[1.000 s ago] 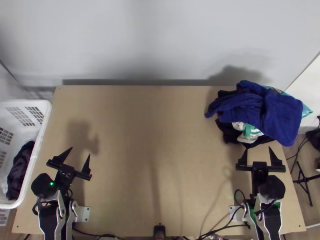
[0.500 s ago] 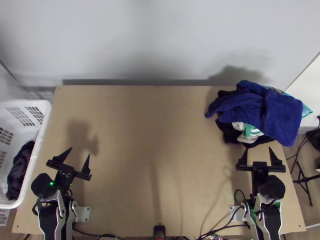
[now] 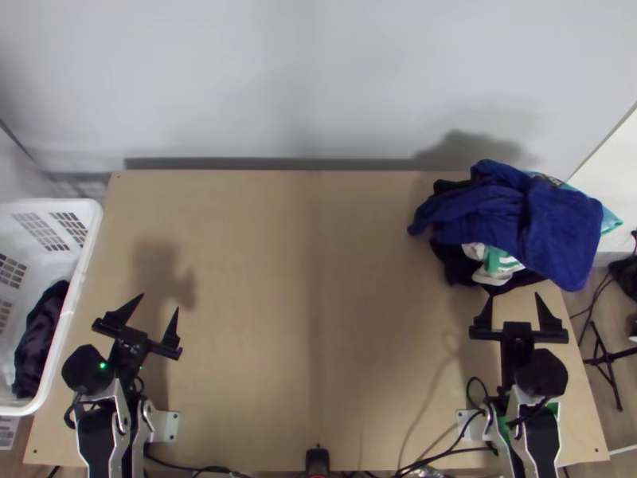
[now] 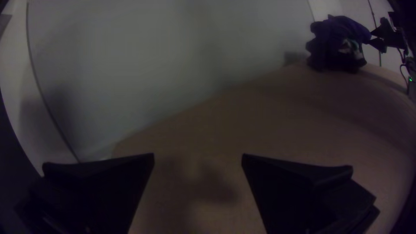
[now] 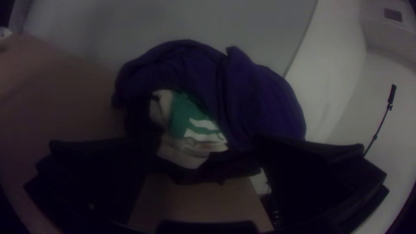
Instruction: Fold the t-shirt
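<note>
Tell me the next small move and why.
I'd probably ease the right claw forward to the blue cloth and pick at it. That cloth lies bunched on top of the clothes pile, just beyond this claw, whose fingers stand apart with nothing between them. The middle of the table is bare, so there seems to be room to spread a shirt.

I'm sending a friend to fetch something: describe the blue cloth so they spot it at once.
On the light wooden table, find the bunched pile of clothes at the far right corner. The blue cloth lies on top, draped over the rest. Its deep blue sets it apart from the black, white and green cloth under it.
</note>
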`<state>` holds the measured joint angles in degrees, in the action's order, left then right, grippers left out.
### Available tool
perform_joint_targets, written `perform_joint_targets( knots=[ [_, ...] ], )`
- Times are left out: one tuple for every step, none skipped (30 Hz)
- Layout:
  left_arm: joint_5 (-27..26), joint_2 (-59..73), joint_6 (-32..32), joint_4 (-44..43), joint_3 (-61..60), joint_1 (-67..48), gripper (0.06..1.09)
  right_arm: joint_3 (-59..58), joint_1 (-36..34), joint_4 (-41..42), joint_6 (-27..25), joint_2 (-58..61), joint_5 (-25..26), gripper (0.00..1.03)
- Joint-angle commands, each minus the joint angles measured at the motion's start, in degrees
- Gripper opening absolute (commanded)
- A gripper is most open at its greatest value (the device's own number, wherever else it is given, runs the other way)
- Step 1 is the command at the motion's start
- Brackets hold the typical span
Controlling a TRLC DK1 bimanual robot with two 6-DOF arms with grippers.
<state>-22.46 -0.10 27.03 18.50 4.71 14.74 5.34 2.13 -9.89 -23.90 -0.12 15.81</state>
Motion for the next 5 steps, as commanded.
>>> perform_joint_targets(
  knots=[
    [0.05, 0.01, 0.04, 0.04, -0.05, 0.02, 1.04, 0.02, -0.02, -0.04, -0.01, 0.03, 0.01, 0.99],
    [0.05, 0.01, 0.04, 0.04, 0.04, 0.02, 1.04, 0.02, -0.02, -0.04, -0.01, 0.03, 0.01, 0.99],
    [0.05, 0.01, 0.04, 0.04, 0.04, 0.02, 1.04, 0.02, -0.02, 0.05, -0.01, 0.03, 0.01, 0.99],
    [0.05, 0.01, 0.04, 0.04, 0.04, 0.02, 1.04, 0.02, -0.02, 0.05, -0.01, 0.03, 0.01, 0.99],
    [0.05, 0.01, 0.04, 0.04, 0.04, 0.02, 1.04, 0.02, -0.02, -0.04, -0.01, 0.03, 0.01, 0.99]
  ],
)
